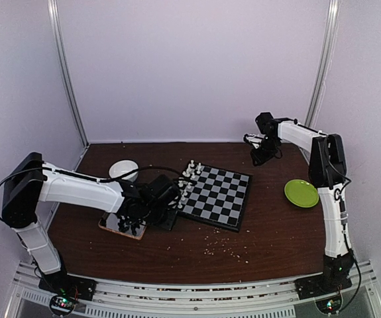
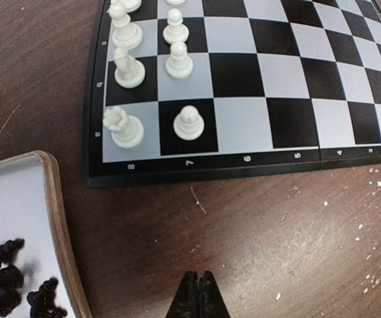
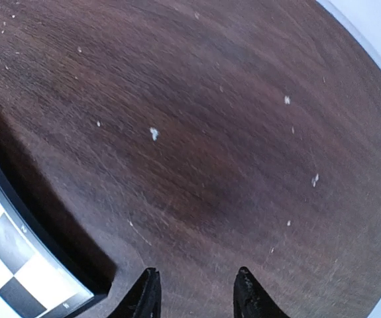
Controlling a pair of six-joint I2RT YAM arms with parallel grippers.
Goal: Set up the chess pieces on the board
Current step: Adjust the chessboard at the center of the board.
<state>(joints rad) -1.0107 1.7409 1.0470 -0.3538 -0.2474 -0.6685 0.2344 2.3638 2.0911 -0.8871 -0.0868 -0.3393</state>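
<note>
The board (image 1: 226, 199) lies mid-table; in the left wrist view its near-left corner (image 2: 289, 73) shows. Several white chess pieces (image 1: 190, 173) stand in two lines along its left side, among them a rook (image 2: 125, 127) and a pawn (image 2: 189, 123). Black chess pieces (image 2: 4, 278) lie in the wood-rimmed tray (image 2: 52, 218) at the left. My left gripper (image 2: 198, 286) is shut and empty over bare table, just short of the board's edge. My right gripper (image 3: 197, 291) hovers open with nothing between its fingers, past the board's far right corner (image 3: 18, 265).
A white bowl (image 1: 123, 169) sits behind the tray (image 1: 105, 225). A green plate (image 1: 301, 193) lies at the right by the right arm. Pale crumbs (image 1: 223, 245) are scattered on the brown table in front of the board.
</note>
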